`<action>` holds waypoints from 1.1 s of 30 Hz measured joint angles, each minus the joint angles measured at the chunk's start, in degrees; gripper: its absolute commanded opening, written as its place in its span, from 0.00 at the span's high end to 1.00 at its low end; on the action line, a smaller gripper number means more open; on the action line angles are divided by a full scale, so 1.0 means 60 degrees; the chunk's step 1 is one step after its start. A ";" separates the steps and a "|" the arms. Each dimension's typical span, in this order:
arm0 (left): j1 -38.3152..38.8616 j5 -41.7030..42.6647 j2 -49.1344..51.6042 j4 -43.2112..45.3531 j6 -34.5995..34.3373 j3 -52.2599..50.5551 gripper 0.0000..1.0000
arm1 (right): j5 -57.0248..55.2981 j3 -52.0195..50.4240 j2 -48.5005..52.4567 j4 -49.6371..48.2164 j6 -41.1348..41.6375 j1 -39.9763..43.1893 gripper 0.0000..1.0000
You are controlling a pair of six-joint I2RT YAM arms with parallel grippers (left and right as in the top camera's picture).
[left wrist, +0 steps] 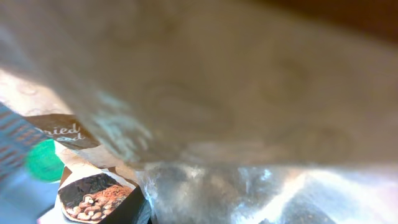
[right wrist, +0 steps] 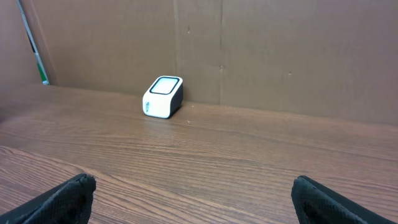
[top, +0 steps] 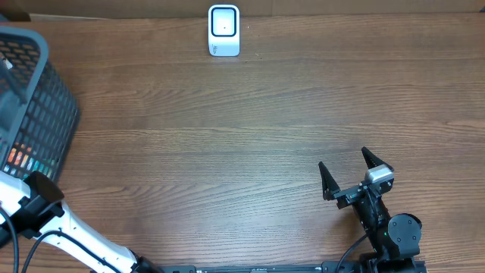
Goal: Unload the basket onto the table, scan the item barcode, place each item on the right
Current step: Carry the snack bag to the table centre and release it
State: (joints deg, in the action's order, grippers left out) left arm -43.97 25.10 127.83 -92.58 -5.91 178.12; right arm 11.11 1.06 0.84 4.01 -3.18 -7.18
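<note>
A white barcode scanner stands at the far edge of the table, also seen in the right wrist view against the cardboard wall. A pale, blurred pouch with a silvery lower part fills the left wrist view, so close that the left fingers are hidden. Beside it lies a packet printed with nuts. My left arm reaches toward the dark mesh basket at the left; its gripper is past the frame edge. My right gripper is open over bare wood, nothing between its fingers.
The basket holds colourful packets. A green round object shows among the goods in the left wrist view. A brown cardboard wall backs the table behind the scanner.
</note>
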 measured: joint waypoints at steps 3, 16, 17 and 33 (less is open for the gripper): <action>0.0018 -0.0412 -0.0109 -0.0109 0.0000 0.0004 0.96 | 0.0004 0.0000 0.0000 0.0000 0.0000 0.0000 0.00; 0.0029 -0.1978 -0.0124 -0.0310 -0.0022 -0.2124 0.96 | 0.0000 0.0000 0.0000 -0.0004 -0.0004 0.0004 0.00; 0.0029 -0.2018 -0.0124 -0.0277 -0.0022 -0.2426 0.96 | 0.0004 0.0000 0.0000 0.0000 0.0000 0.0004 0.00; 0.0011 0.0102 -0.0302 -0.0135 -0.0022 -0.1140 0.96 | 0.0004 0.0000 0.0000 0.0000 0.0000 0.0000 0.00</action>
State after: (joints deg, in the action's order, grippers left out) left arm -43.90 25.71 126.02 -93.38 -6.04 171.28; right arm 11.14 1.06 0.84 4.01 -3.18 -7.18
